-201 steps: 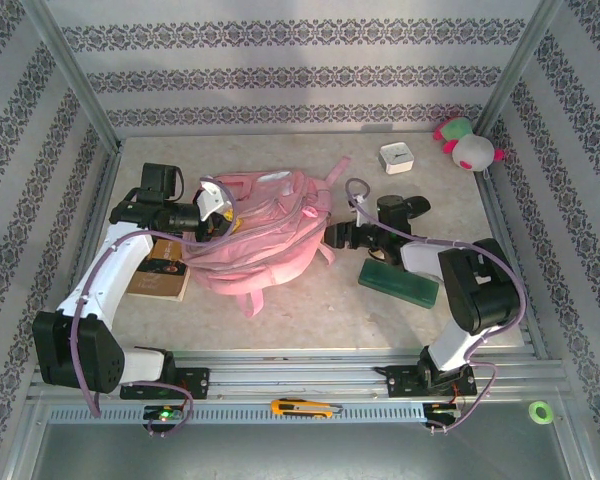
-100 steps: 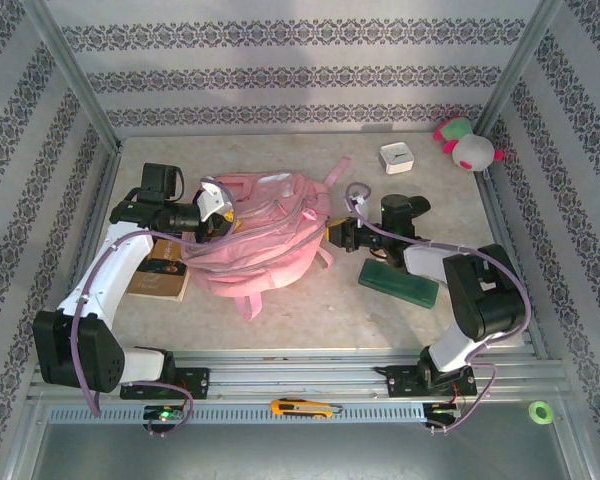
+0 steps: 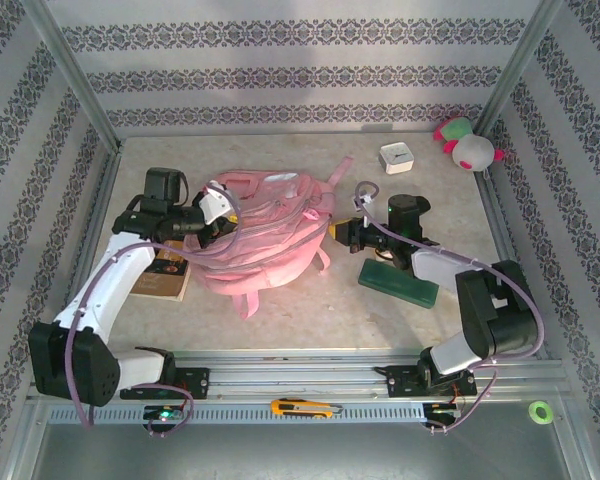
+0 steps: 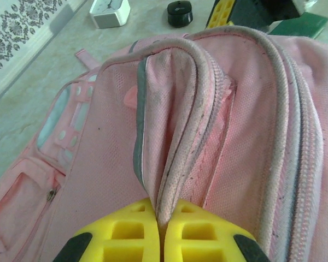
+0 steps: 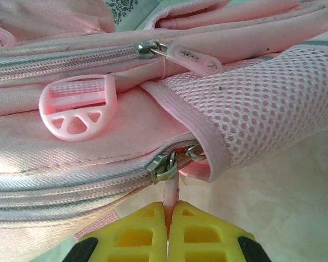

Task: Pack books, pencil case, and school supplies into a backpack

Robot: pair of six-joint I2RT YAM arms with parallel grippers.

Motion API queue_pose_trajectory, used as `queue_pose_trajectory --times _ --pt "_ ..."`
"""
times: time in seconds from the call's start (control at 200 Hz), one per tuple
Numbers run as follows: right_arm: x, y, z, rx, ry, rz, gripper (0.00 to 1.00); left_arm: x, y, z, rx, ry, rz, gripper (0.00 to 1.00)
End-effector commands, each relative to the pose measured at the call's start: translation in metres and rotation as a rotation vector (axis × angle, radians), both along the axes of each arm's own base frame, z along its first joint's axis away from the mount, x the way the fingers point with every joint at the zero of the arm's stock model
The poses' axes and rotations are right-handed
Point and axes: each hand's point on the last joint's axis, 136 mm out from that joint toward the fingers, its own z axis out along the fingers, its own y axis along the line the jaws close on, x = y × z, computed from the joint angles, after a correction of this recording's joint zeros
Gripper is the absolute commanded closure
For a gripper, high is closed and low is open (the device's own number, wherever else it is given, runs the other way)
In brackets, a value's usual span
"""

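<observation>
Backpack (image 3: 265, 235) lies flat mid-table, zips near its right edge closed, contents hidden. Left gripper (image 4: 158, 221) is pinched tight on its piped seam (image 4: 180, 125); right gripper (image 5: 168, 218) is clamped on a pink zip pull (image 5: 171, 192). Green case (image 3: 398, 280) sits outside, just beside it.

We see the backpack (image 3: 265, 240), soft pink fabric, slumped flat at centre, one strap trailing toward six o'clock, another toward one o'clock

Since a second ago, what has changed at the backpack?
The right end effector moved in to the edge of the backpack and shut on a zipper pull. The left end effector stayed clamped on its fabric; the green case and book did not move.
</observation>
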Motion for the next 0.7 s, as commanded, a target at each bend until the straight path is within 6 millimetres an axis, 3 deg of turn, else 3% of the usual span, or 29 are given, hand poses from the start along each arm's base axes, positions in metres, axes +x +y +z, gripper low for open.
queue_pose_trajectory --times 0.0,0.3,0.41,0.59,0.695 --pt "-0.018 0.012 0.023 0.003 -0.01 0.069 1.0 0.024 0.007 0.016 0.041 -0.1 0.163 1.0" --pt "-0.045 0.03 0.037 0.017 0.11 0.145 1.0 0.029 -0.011 0.002 0.06 -0.097 0.309 1.0" --pt "-0.056 0.036 0.039 0.027 0.162 0.187 1.0 0.036 -0.007 -0.002 0.09 -0.108 0.36 1.0" --pt "-0.052 0.01 0.02 -0.072 0.253 0.078 1.0 0.042 0.011 -0.009 0.198 -0.154 0.41 1.0" --pt "-0.057 0.004 0.021 -0.067 0.302 0.067 1.0 0.046 0.026 -0.014 0.277 -0.159 0.452 1.0"
